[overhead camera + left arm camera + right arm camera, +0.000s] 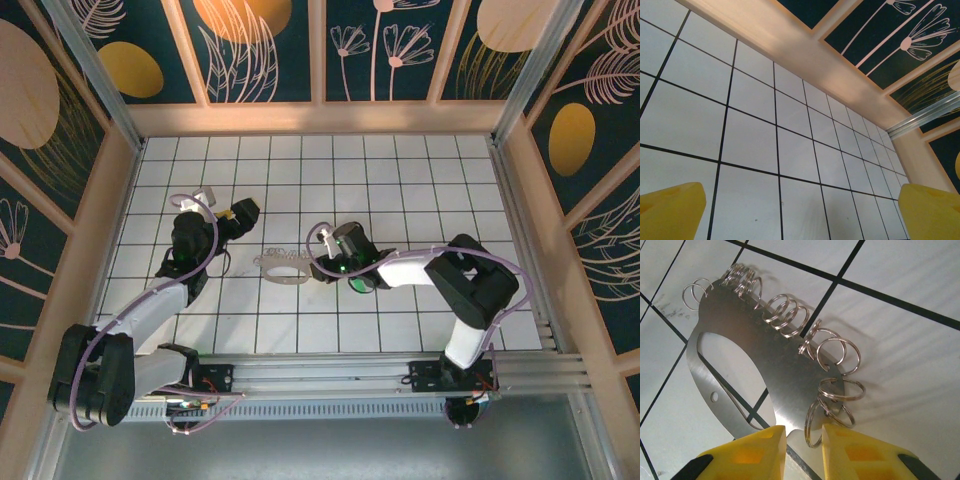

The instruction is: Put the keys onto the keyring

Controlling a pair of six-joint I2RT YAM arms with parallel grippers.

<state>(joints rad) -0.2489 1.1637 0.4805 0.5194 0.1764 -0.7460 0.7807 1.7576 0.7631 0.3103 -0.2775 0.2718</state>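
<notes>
The keyring (283,266) lies near the middle of the bench (400,170), between the two arms. It is flat, thin metal with an oval cut-out (small split rings (840,352) crowd along one edge). The right fingers (760,452) are closing on its end toward the bench's right edge, with one ring in the narrow gap between them. The left fingers (670,210) stand wide apart over bare tiles, nearer the bench's left edge than the keyring.
</notes>
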